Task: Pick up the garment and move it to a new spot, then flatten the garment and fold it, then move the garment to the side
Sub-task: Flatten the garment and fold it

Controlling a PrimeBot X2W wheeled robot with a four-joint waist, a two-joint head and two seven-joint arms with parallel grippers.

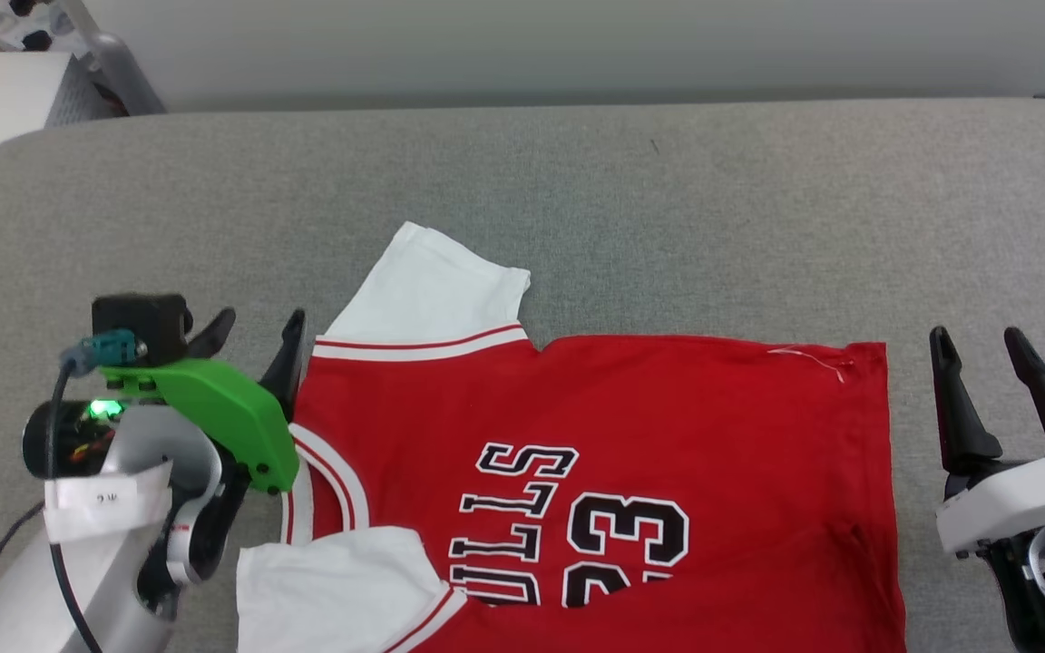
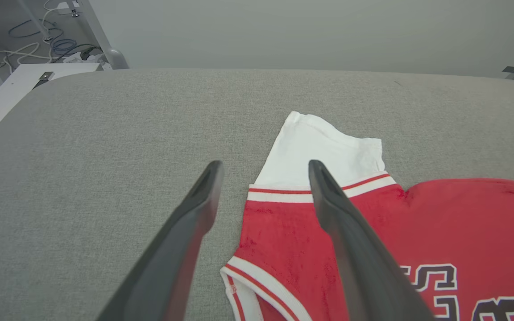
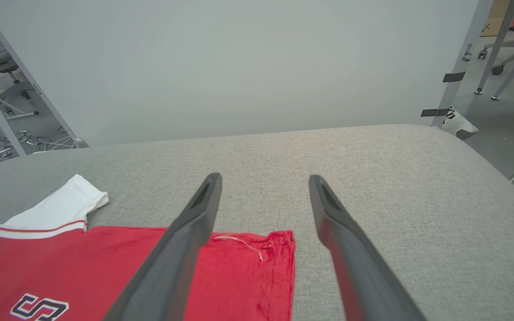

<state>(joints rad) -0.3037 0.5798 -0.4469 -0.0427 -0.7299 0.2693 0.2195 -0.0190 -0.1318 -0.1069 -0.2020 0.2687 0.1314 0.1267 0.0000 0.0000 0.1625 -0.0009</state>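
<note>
**One jersey, flat on grey pad**

Item: one garment (image 1: 631,426), red, chest lettering facing up, spread flat on the grey padded surface (image 1: 577,181). Its collar lies toward the left gripper (image 1: 261,317) and its hem toward the right gripper (image 1: 976,334).

Its white sleeves: two, one (image 1: 432,286) on the far side, one (image 1: 332,580) on the near side.

Grippers: two. Left at the shoulder edge, right just beside the hem. Both have fingers spread and are empty.

I see a grey fabric-covered desk (image 1: 577,181) with rounded corners. The garment (image 1: 631,435) lies spread on it, chest lettering up, between my left tool (image 1: 259,319) and right tool (image 1: 976,336): collar just beside the left, hem near the right.
</note>
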